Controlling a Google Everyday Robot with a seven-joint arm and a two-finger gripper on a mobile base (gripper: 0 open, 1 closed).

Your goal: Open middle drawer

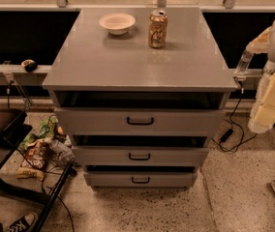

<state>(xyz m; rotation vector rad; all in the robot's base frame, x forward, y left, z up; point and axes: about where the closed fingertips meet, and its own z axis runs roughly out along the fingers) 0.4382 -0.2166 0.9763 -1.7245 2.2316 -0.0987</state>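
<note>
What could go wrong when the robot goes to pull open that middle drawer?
1. The claw sits by the cabinet at its top corner, on the right of the view, far from the middle drawer. Swinging over, it could clip that corner.
2. Three similar black handles are stacked close, so it might grab the top drawer or bottom drawer instead.
3. A jerky pull could topple the upright soda can on top.

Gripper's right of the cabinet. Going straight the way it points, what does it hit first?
Probably the floor beside the cabinet: the gripper, at the right edge, seems to point down, not at the middle drawer. Depth is unclear.
</note>
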